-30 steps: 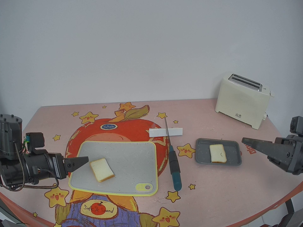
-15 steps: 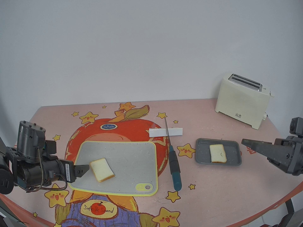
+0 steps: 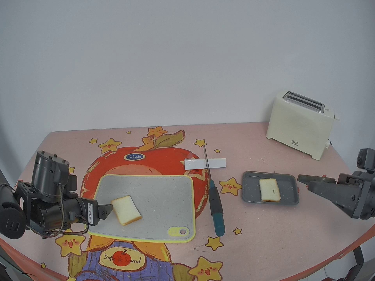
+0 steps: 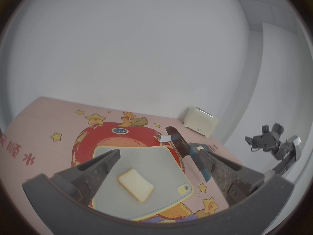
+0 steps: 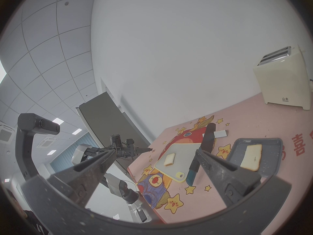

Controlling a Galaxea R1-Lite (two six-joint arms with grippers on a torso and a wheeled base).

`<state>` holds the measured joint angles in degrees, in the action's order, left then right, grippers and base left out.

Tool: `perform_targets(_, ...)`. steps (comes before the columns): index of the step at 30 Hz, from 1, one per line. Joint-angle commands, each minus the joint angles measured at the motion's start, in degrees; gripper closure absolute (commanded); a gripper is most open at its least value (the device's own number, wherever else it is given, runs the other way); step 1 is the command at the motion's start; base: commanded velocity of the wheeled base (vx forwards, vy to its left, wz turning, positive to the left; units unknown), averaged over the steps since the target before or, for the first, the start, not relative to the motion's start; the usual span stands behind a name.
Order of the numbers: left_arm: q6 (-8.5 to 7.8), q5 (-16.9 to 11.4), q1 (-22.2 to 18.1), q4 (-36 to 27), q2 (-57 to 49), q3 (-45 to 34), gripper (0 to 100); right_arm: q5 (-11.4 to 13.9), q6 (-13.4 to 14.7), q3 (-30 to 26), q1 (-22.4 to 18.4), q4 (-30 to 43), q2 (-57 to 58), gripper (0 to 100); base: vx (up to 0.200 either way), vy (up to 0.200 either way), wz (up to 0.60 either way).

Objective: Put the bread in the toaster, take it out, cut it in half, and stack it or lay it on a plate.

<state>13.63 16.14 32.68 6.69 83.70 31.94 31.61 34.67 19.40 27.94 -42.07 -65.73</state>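
Two bread slices lie apart: the left slice on the board, the right slice on the plate near the toaster. The left claw hovers low just beside the left slice, spread wide, empty. The right claw, also wide open and empty, hangs right of the plate. A knife lies on the worktop between board and plate.

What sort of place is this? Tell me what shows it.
Likely a lab or office room staged as a kitchen counter: a toaster, a cutting board and a knife sit on a cartoon-print table against a bare white wall, and the right wrist view shows an office-style panelled ceiling.
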Motion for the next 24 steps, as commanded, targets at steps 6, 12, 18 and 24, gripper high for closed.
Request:
perform_targets(6, 0.08, 0.47, 0.10, 5.17, 3.22, -0.30, 0, 0.03, -0.04, -0.15, 0.10, -0.03, -0.54, 0, 0.000, 0.000, 0.00)
perform_targets(12, 0.17, 0.21, 0.19, 5.52, 4.37, -0.91, 0, 0.03, -0.57, -0.41, 0.10, -0.03, -0.63, 0, 0.000, 0.000, 0.00)
perform_targets(18, 0.08, 0.30, 0.19, 5.52, 5.16, -0.91, 0, -0.06, -1.18, -0.67, 0.10, -0.03, -1.24, 0, 0.000, 0.000, 0.00)
perform_targets(24, 0.26, 0.21, 0.19, 5.61, 5.77, -0.74, 0, 0.03, -1.27, -0.85, 0.27, -0.47, -1.24, 0, 0.000, 0.000, 0.00)
